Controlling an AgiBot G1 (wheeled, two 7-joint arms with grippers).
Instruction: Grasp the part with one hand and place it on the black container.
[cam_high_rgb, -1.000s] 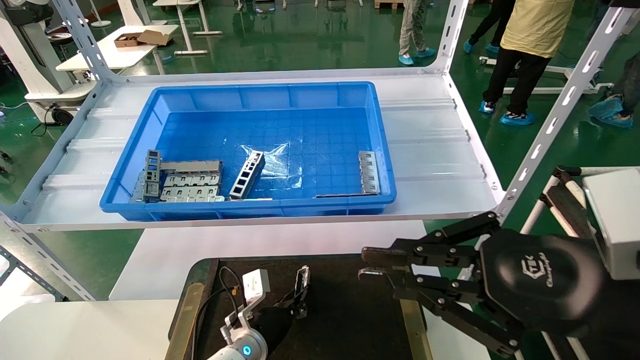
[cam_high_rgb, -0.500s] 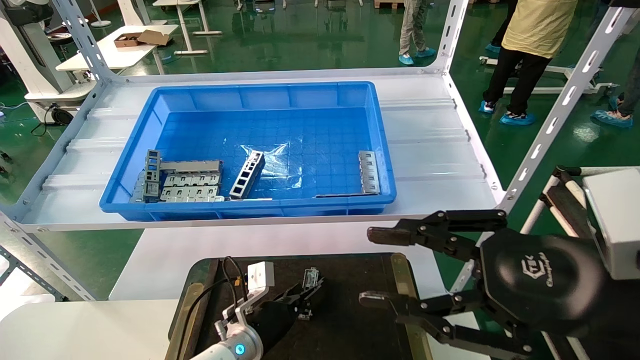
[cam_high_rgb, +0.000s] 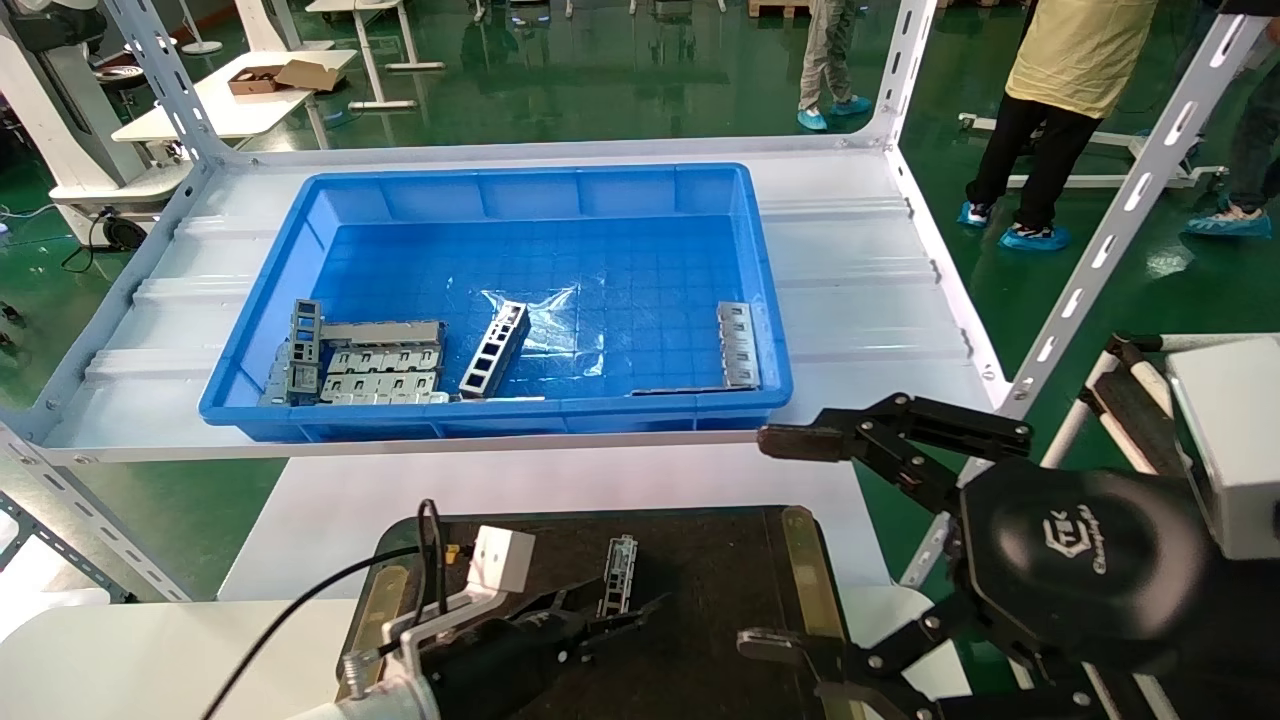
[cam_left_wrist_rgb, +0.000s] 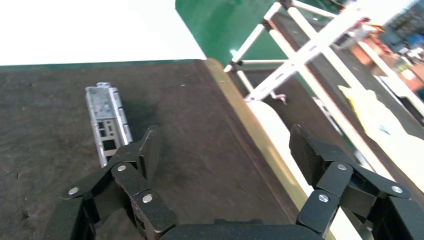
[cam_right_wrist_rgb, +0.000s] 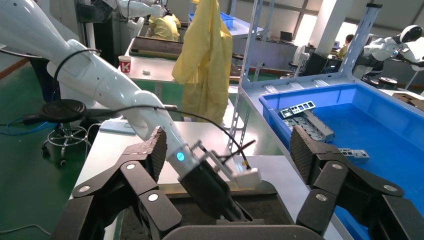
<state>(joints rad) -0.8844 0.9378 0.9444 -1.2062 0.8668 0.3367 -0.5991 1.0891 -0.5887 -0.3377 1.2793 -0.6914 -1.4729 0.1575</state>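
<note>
1. Part (cam_high_rgb: 618, 576) lies flat on the tray (cam_high_rgb: 720, 580), in the tray's middle zone, long axis running away from the robot. Nothing is holding it.
2. Left tool (cam_high_rgb: 610, 612) is released: fingers spread wide and empty. In the left wrist view one fingertip (cam_left_wrist_rgb: 149, 150) sits just beside the part's (cam_left_wrist_rgb: 108, 122) near end; whether it touches I can't tell. The other finger shows past the tray's brass strip (cam_left_wrist_rgb: 250, 131).
3. Right tool (cam_high_rgb: 790, 540) is also released, fingers spread, holding nothing. It hangs off the tray's right edge, well clear of the part.
4. Step, my read: placement is done and this is the let-go/retreat phase. The part is on the tray, so the task target looks met.
5. Next move calls for: pull the left tool up and back without dragging the part. The near fingertip is the risk, so go up first, then back.
6. More grey pieces sit in the blue bin (cam_high_rgb: 520, 190) on the shelf beyond the tray: a ladder strip (cam_high_rgb: 495, 350) and plates (cam_high_rgb: 385, 372). If the cycle repeats, the next pick is there; the bin wall needs clearing on the way in.
</note>
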